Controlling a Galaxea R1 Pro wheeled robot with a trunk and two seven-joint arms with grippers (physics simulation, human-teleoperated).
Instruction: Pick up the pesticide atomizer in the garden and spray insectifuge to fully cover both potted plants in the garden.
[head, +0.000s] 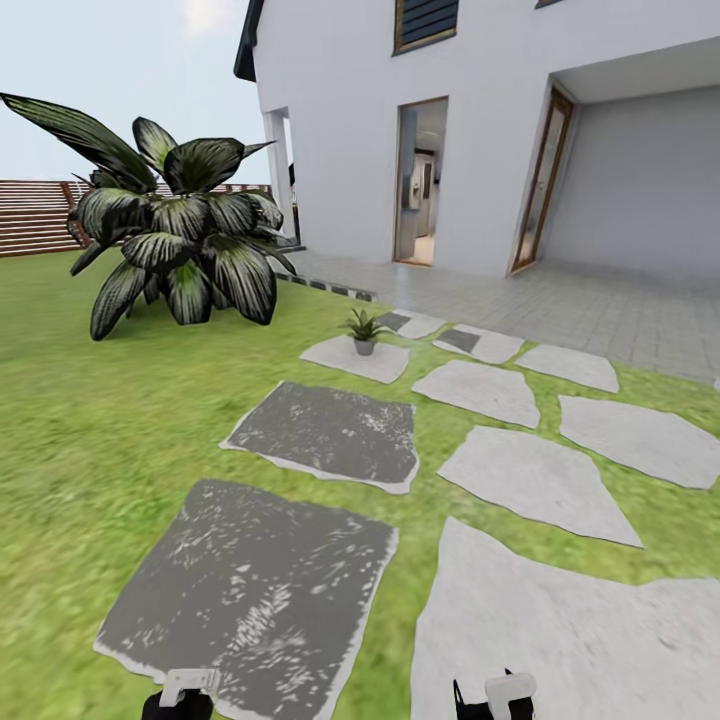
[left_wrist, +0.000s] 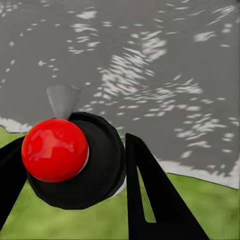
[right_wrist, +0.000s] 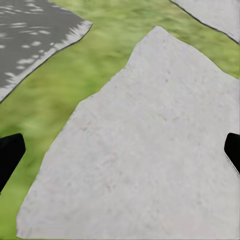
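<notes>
One potted plant, a big rosette of broad, pale-streaked dark-green leaves, stands on the lawn at the far left. My left gripper is shut on the pesticide atomizer, seen end-on as a dark round body carrying a red ball and a grey tip. It hovers over the edge of a dark grey stepping stone. At the head view's bottom edge both grippers just show, the left gripper and the right gripper. My right gripper is open, with nothing in it, above a pale stone.
Irregular stepping stones cross the green lawn toward a white house with an open doorway. A small spiky plant in a grey pot sits on a far stone. A brown slatted fence closes the back left.
</notes>
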